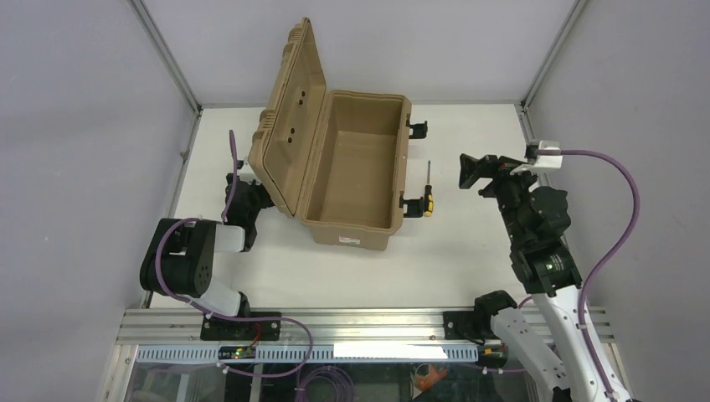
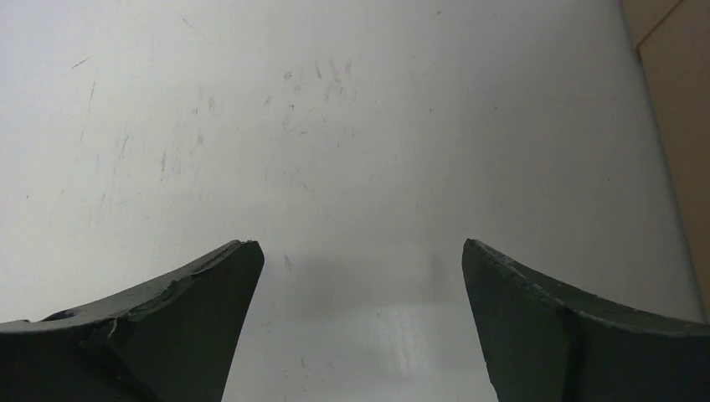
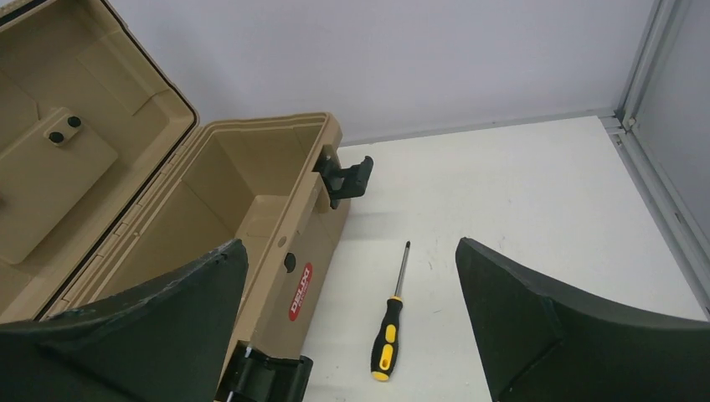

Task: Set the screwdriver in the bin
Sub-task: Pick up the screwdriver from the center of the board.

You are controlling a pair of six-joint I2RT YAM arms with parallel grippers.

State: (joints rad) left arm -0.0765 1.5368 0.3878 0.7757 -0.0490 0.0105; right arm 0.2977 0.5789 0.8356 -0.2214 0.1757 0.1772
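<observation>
the bin (image 1: 352, 232) stands at upper centre of the top view, lid (image 1: 289, 126) raised to its left, interior bare. the screwdriver (image 1: 428, 188) lies flat on the table (image 1: 469, 251) just right of the bin, outside it, shaft pointing toward the top of the frame, yellow-and-black handle beside the nearer black latch (image 1: 412, 205) but not touching it. the right gripper (image 1: 470, 172), at centre right, has its jaws released, holding nothing; its wrist view shows the screwdriver (image 3: 390, 318) at lower centre between the spread fingers. the left gripper (image 2: 360, 251) is likewise released, over scratched bare table with the bin at the right edge.
</observation>
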